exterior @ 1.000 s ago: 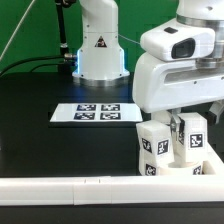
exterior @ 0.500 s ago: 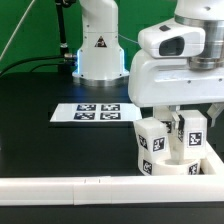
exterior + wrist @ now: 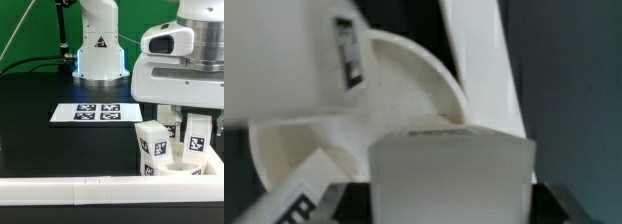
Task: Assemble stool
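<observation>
At the exterior view's lower right corner of the black table (image 3: 40,140), the arm's white wrist housing hangs low over the stool parts, hiding most of the gripper (image 3: 183,126) — only short dark finger stubs show beneath it. Below them stand the leg blocks: one leg block (image 3: 152,148) upright and tagged, nearer the camera, and a second leg block (image 3: 197,137) just beside it toward the exterior view's right, its tag facing out, its upper end reaching up between the fingers. The blocks rise from the round seat disc (image 3: 172,169), whose curved rim shows low between them. A long white border rail (image 3: 70,188) runs along the table's near edge, touching or nearly touching the seat's rim; which, I cannot tell. Well apart, toward the middle of the table, lies the marker board (image 3: 98,113), flat, with the robot's white base (image 3: 98,45) behind it. In the wrist view, a white block end (image 3: 452,170) fills the space between the dark fingertips (image 3: 345,196), the jaws drawn in narrow and pinching it — the seat's speckled inner bowl (image 3: 402,85) curves behind, with another tagged block (image 3: 304,50) standing close by.
</observation>
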You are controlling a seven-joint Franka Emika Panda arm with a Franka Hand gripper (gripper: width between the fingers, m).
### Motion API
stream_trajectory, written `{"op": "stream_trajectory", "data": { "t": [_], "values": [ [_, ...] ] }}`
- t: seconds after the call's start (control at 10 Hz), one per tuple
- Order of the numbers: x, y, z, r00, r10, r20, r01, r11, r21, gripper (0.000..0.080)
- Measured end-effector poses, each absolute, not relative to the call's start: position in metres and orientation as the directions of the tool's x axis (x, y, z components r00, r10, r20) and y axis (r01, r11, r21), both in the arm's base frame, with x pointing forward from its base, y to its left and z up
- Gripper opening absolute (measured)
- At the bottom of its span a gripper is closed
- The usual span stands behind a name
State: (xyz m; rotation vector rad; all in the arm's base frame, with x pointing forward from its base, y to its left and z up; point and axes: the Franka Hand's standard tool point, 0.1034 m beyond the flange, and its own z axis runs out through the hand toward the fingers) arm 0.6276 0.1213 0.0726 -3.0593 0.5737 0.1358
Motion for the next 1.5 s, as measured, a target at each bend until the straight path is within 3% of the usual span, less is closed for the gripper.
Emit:
{"op": "stream_trajectory", "data": {
  "t": [0.2,0.7,1.0,1.2,1.3,1.5],
  "values": [
    [0.634,0.116,0.073,0.896,-0.431,-0.107,-0.436,-0.899,-0.029,0.034],
    [0.635,0.118,0.073,0.708,-0.697,-0.11,-0.701,-0.713,0.005,0.034],
    [0.644,0.116,0.072,0.33,-0.938,-0.106,-0.942,-0.334,0.027,0.034],
    [0.646,0.113,0.071,-0.007,-0.989,-0.148,-1.0,0.01,-0.018,0.034],
    [0.644,0.113,0.071,-0.104,-0.981,-0.162,-0.993,0.113,-0.046,0.034],
    [0.644,0.117,0.072,-0.207,-0.963,-0.176,-0.977,0.214,-0.021,0.034]
  ]
}}
